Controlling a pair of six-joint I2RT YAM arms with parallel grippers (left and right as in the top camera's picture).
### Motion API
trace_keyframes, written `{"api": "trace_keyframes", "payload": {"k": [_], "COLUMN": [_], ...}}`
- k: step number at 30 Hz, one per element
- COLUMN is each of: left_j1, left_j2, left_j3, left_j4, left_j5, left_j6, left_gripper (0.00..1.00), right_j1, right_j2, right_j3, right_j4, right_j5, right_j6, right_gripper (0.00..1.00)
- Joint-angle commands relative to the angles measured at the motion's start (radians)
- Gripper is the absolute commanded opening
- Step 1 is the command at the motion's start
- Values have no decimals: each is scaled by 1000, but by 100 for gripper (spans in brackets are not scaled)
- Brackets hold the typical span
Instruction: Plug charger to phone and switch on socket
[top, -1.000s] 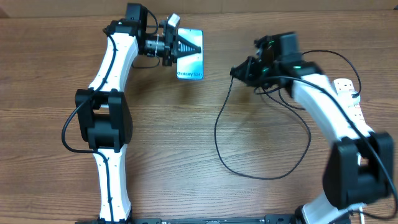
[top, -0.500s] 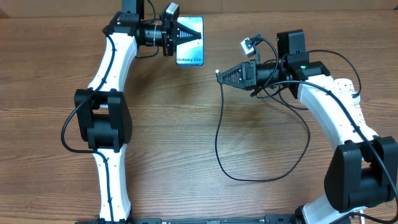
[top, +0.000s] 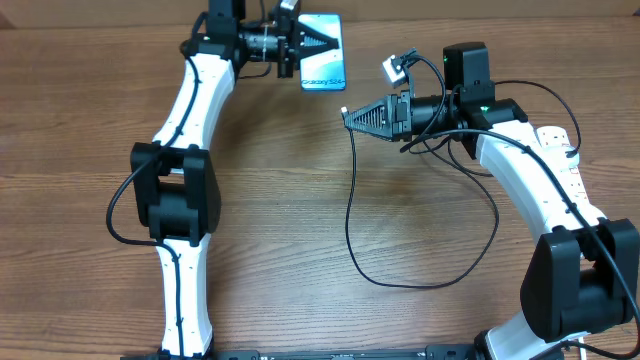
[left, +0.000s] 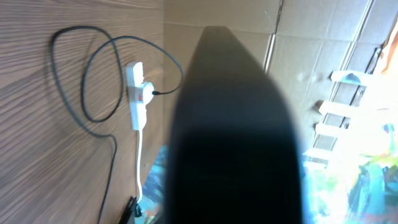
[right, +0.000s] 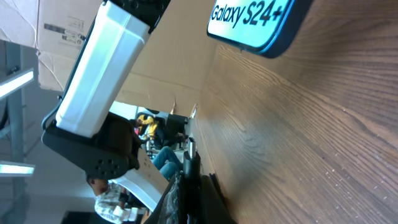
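One phone (top: 326, 72) carried farther right, left gripper (top: 318, 45) clamped on it; right gripper (top: 348, 117) pinching one charger (top: 349, 205) tip; one socket (top: 566, 160)

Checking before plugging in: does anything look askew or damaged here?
Nothing looks damaged or spilled. The phone is clamped in the left hand, slightly askew, and the charger trails from the right hand in a loose loop across the table.

Left gripper (top: 322, 45) closed, pointing right; right gripper (top: 348, 118) closed, pointing left
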Motion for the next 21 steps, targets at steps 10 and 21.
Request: {"api": "trace_keyframes", "payload": {"k": [10, 21], "left_j1": [-63, -66], "left_j2": [-41, -41], "left_j3": [24, 24], "left_j4": [133, 156], "left_j5": [45, 66], "left_j6": [-210, -207], "left_gripper": [4, 4], "right_j1": [3, 3], "right_j2": [1, 1], "right_j3": [3, 3], "right_j4": [46, 113], "right_j5": [-4, 99], "right_j6": [68, 201], "right_gripper": [4, 4]}}
